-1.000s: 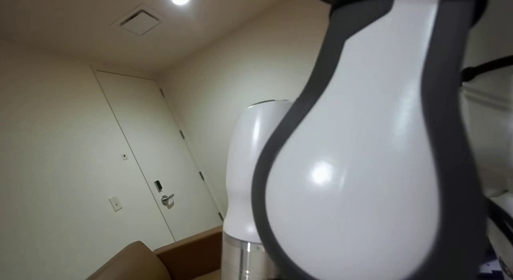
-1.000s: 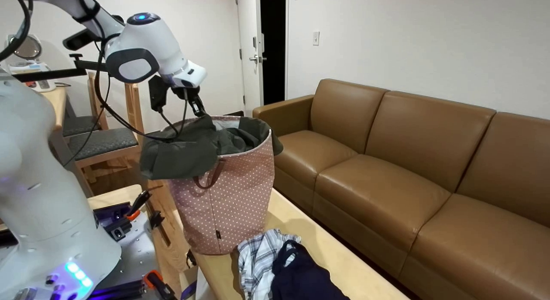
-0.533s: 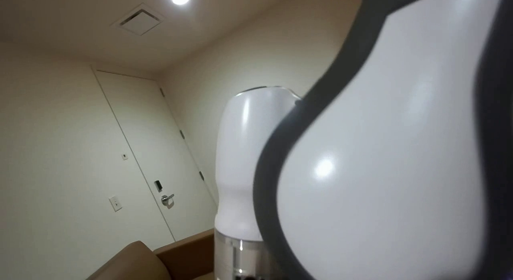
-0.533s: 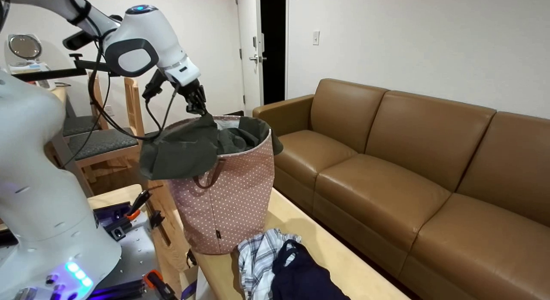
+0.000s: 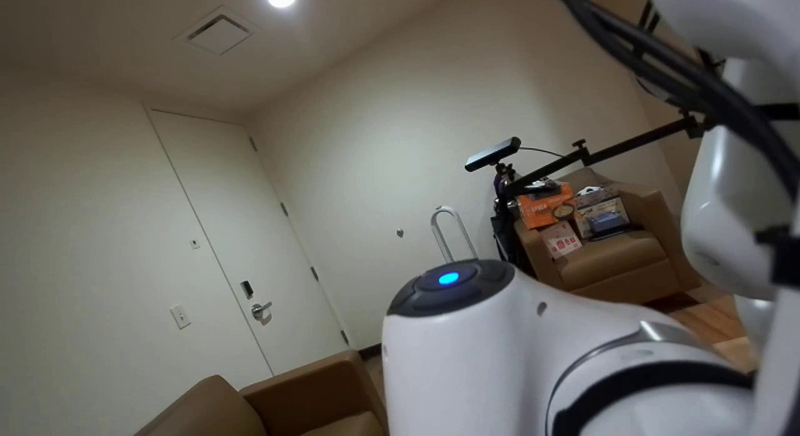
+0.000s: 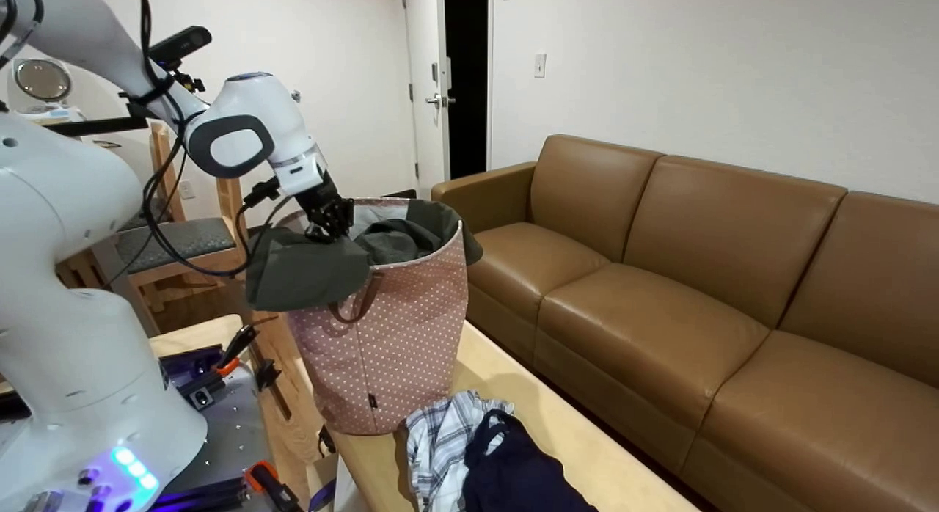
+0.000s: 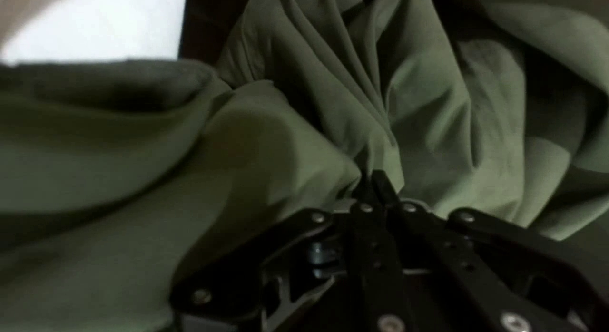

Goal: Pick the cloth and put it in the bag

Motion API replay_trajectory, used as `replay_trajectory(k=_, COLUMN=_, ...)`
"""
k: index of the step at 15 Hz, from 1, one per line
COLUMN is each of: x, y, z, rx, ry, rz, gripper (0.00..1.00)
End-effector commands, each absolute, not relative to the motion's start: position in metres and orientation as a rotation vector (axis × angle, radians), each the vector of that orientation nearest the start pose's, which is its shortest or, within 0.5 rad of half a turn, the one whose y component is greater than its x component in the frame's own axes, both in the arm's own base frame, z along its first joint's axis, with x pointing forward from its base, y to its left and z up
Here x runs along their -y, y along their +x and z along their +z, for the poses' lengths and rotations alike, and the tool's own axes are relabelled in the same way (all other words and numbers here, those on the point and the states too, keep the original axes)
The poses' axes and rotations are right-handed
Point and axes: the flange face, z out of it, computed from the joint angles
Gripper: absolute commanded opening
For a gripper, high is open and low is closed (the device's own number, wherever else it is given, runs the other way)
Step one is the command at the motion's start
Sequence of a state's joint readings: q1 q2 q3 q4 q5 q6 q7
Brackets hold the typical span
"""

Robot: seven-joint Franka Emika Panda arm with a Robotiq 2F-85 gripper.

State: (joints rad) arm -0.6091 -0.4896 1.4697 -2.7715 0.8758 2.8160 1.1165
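Observation:
A dark green cloth (image 6: 312, 266) drapes over the rim of the pink polka-dot bag (image 6: 396, 336), part of it lying inside the opening and part hanging outside on the near left and far right. My gripper (image 6: 334, 229) points down at the bag's mouth, against the cloth. In the wrist view, folds of the cloth (image 7: 428, 108) converge on the fingertips of the gripper (image 7: 373, 187), which is shut with a pinch of fabric between them. Exactly how much fabric is pinched is too dark to see. Neither bag nor cloth shows in an exterior view filled by the arm (image 5: 456, 348).
A plaid cloth (image 6: 444, 439) and a navy cloth (image 6: 521, 468) lie on the wooden bench (image 6: 535, 417) before the bag. A brown sofa (image 6: 660, 306) runs alongside. Chairs (image 6: 187, 237) stand behind the arm, and its cable (image 6: 198, 266) loops near the bag.
My gripper has come down to the bag's mouth, and the raised peak of green cloth has sunk with it. The arm has dropped lower in both exterior views.

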Motion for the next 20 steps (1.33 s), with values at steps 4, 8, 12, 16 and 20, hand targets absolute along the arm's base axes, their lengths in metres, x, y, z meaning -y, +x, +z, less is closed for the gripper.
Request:
replay_trajectory(k=4, x=-0.223, y=0.314, z=0.247, rx=-1.569, ry=-2.584, rz=-0.332, gripper=0.05)
replay_trajectory(k=8, x=-0.229, y=0.313, z=0.262, rx=-1.550, ry=-2.580, rz=-0.414, gripper=0.06)
replay_trajectory(k=12, x=-0.241, y=0.305, z=0.314, rx=-1.533, ry=-2.462, rz=-0.472, gripper=0.42)
replay_trajectory(k=16, x=-0.228, y=0.290, z=0.393, rx=-1.614, ry=-2.314, rz=-0.555, gripper=0.67)
replay_trajectory(k=20, x=-0.176, y=0.298, z=0.443, rx=-1.812, ry=-2.172, rz=-0.570, gripper=0.92)
